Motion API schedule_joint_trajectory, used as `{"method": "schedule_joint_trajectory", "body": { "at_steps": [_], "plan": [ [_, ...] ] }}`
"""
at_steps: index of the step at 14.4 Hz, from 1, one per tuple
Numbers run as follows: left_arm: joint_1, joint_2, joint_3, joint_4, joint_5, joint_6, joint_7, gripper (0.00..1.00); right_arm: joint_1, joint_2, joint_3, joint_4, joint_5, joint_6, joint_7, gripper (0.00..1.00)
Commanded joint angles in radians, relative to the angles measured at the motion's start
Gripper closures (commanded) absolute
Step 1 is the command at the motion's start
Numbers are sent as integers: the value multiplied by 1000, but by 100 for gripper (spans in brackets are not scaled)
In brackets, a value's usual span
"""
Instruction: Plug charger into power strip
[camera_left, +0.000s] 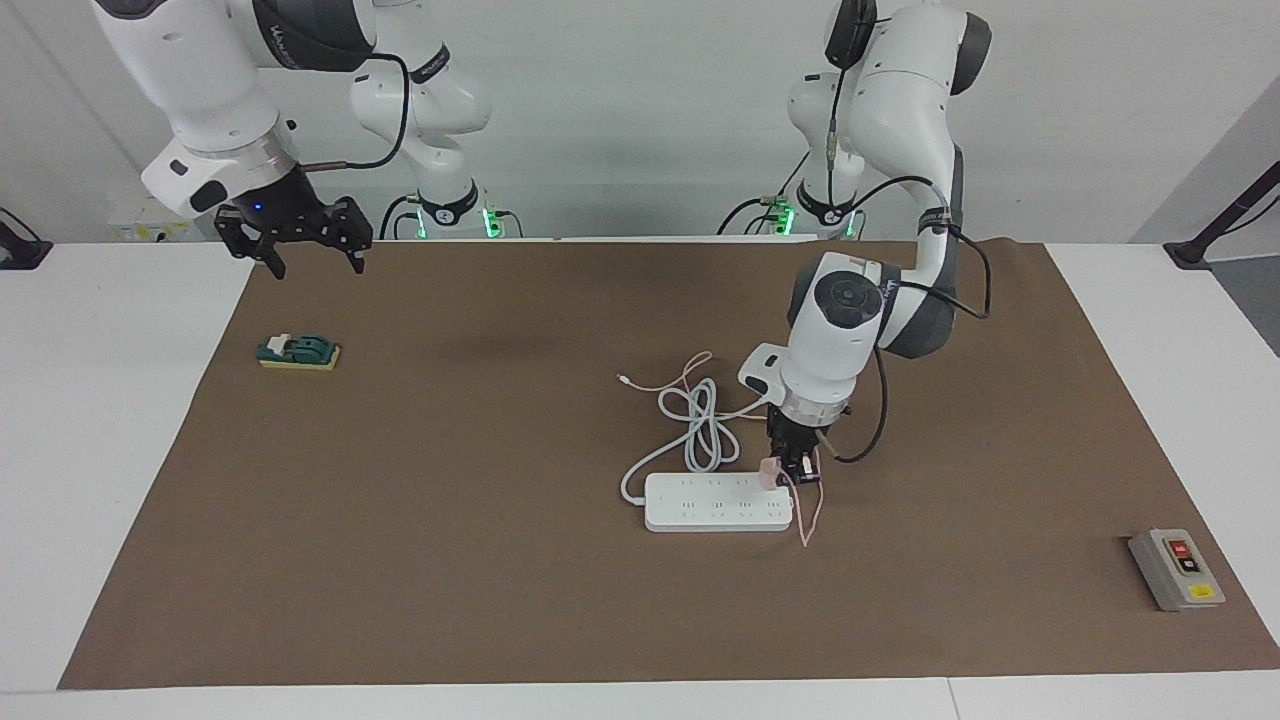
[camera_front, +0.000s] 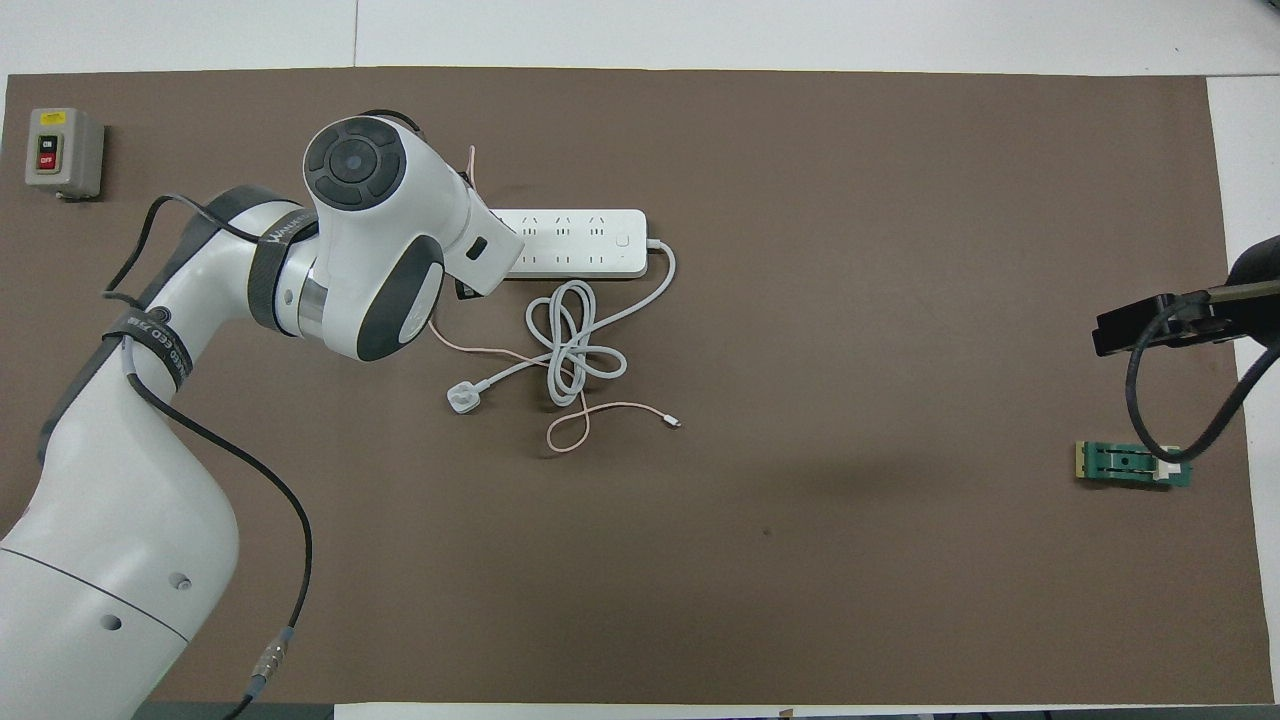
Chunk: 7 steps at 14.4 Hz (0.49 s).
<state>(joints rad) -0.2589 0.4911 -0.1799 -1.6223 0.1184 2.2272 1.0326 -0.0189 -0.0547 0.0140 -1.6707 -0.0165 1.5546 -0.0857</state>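
The white power strip (camera_left: 715, 503) lies mid-table; it also shows in the overhead view (camera_front: 575, 243). My left gripper (camera_left: 795, 468) points straight down over the strip's end toward the left arm's side. It is shut on the pale pink charger (camera_left: 769, 472), which sits at the strip's top surface; whether its prongs are in a socket is hidden. Its thin pink cable (camera_front: 600, 410) trails toward the robots. In the overhead view the left arm's wrist covers the gripper and the charger. My right gripper (camera_left: 300, 250) is open and empty, raised over the mat's corner at the right arm's end.
The strip's thick white cord (camera_front: 575, 345) lies coiled nearer to the robots, ending in a round white plug (camera_front: 462, 398). A grey box with red and yellow buttons (camera_left: 1176, 568) sits toward the left arm's end. A green and yellow block (camera_left: 298, 352) lies under the right gripper.
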Motion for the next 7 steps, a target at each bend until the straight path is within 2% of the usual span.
{"method": "schedule_joint_trajectory", "body": {
  "at_steps": [1, 7],
  "plan": [
    [-6, -5, 7, -59, -19, 9, 17, 100, -6, -13, 11, -12, -13, 12, 14, 0],
    [-8, -2, 3, -50, -39, -4, 17, 100, -6, -14, 11, -12, -13, 15, 15, 0]
  ]
}}
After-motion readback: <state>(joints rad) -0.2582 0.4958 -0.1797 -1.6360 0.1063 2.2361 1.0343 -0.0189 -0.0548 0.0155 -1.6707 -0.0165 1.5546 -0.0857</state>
